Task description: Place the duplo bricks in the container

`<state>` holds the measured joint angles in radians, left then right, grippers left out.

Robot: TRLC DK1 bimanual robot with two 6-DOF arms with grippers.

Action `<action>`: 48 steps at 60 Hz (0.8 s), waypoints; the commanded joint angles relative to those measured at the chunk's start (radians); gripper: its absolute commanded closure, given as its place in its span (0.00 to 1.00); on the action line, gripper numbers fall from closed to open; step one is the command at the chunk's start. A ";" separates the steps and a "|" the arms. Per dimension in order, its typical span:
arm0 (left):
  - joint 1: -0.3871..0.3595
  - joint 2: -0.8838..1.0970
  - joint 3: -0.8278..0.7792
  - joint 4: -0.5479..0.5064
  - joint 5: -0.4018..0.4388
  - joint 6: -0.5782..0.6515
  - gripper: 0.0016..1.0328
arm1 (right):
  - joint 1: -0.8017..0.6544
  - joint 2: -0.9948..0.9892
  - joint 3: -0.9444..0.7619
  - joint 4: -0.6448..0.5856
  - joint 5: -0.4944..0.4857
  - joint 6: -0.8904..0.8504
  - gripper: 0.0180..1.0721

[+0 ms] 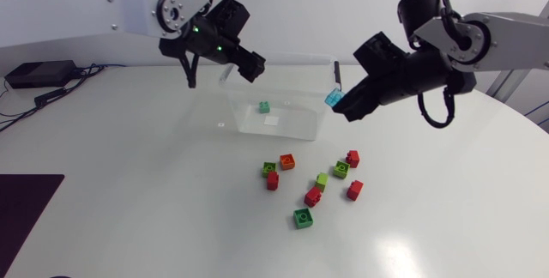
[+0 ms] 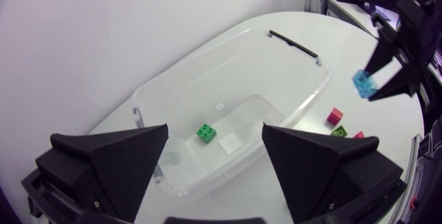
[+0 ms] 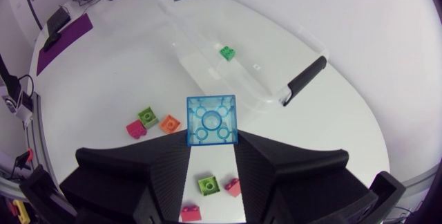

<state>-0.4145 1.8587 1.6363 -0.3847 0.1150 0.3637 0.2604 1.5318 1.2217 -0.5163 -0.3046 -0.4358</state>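
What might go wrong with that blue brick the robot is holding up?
The blue brick in the right hand looks close to the rim of the box, not clearly over its middle. Let go now, it might hit the rim and bounce onto the table. The left hand hangs open over the box too, so the two hands might bump if the right one moves further in.

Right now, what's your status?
Left pincer open, over container. Right pincer shut on blue brick, near container. One green brick inside. Nothing seen blocking.
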 commanded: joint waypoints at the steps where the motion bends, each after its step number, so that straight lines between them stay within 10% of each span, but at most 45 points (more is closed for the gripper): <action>1: -0.023 -0.112 -0.107 -0.011 0.011 0.047 0.05 | 0.014 0.059 0.075 0.009 0.016 0.045 0.75; 48: -0.218 -0.202 -0.593 0.073 0.080 0.244 0.05 | 0.053 0.485 0.539 0.018 0.124 0.089 0.63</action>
<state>-0.6132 1.6299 1.0695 -0.3294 0.1829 0.5552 0.3122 1.9503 1.6974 -0.4988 -0.1925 -0.3656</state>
